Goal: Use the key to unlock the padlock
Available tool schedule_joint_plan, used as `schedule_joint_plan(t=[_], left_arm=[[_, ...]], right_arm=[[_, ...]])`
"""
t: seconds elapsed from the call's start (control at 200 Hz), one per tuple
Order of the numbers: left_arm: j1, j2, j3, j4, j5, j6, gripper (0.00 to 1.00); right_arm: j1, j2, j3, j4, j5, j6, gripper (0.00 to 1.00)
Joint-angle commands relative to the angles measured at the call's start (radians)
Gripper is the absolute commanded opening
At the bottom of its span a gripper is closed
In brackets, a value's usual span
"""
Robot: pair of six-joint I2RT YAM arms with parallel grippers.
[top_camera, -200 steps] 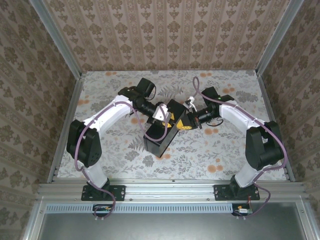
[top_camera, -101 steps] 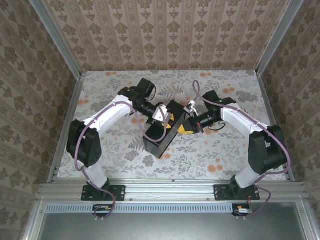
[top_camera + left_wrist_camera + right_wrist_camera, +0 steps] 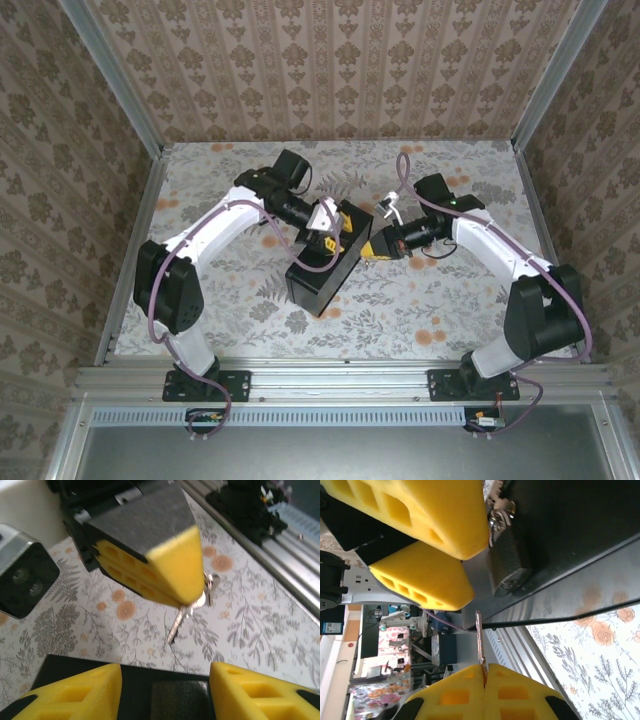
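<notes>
The padlock point(image 3: 507, 565), a small dull grey metal body with a steel shackle, hangs on the side of the black box point(image 3: 318, 270). In the left wrist view the padlock point(image 3: 180, 700) sits low between my left gripper's point(image 3: 165, 675) yellow fingers, with a gap on each side. That left gripper point(image 3: 328, 230) is open over the box's far end. My right gripper point(image 3: 484, 672) is shut on the key point(image 3: 479, 637), whose blade points toward the padlock a short way off. Seen from the left wrist, the key point(image 3: 177, 622) and its ring dangle below the right gripper point(image 3: 192, 590).
The floral tabletop point(image 3: 420, 300) lies around the box, with patterned walls on three sides. An aluminium rail point(image 3: 340, 375) runs along the near edge by both arm bases. The box lies diagonally between the two arms.
My left gripper's jaws have spread apart off the padlock. The right arm has swung its elbow outward while the key stays pinched near the box.
</notes>
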Motion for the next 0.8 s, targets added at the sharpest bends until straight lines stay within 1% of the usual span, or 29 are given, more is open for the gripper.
schedule_joint_plan(t=[0.0,0.05,0.11,0.18,0.22,0.285,0.335,0.385,0.49,0.595,0.795], left_arm=[[-0.007,-0.048,0.044,0.079,0.116,-0.298,0.44],[-0.007,-0.053,0.049,0.167,0.129,-0.514,0.39],[-0.005,-0.050,0.067,0.233,0.090,-0.765,0.37],[-0.005,-0.038,0.092,0.236,0.042,-0.964,0.31],[-0.006,-0.028,0.113,0.216,0.024,-1.074,0.29],[-0.009,-0.007,0.154,0.151,0.036,-1.190,0.25],[-0.014,-0.010,0.156,0.125,0.043,-1.242,0.23],[-0.023,-0.031,0.143,0.113,0.024,-1.271,0.22],[-0.032,-0.079,0.104,0.116,-0.016,-1.333,0.25],[-0.025,-0.088,0.104,0.049,-0.099,-1.349,0.27],[-0.032,-0.090,0.095,-0.051,-0.124,-1.304,0.27]], right_arm=[[0.001,-0.055,-0.028,0.071,0.025,0.002,0.00],[0.001,-0.067,-0.038,0.099,0.037,0.000,0.00],[0.002,-0.079,-0.045,0.136,0.054,-0.002,0.00],[0.007,-0.089,-0.050,0.200,0.099,0.011,0.00],[0.017,-0.093,-0.055,0.258,0.125,0.029,0.00],[0.040,-0.092,-0.060,0.329,0.148,0.030,0.00],[0.049,-0.085,-0.065,0.373,0.147,0.030,0.00],[0.049,-0.072,-0.065,0.384,0.135,0.017,0.00],[0.047,-0.063,-0.064,0.357,0.105,-0.041,0.00],[0.047,-0.083,-0.087,0.379,0.076,-0.051,0.00],[0.043,-0.085,-0.091,0.374,0.039,-0.070,0.00]])
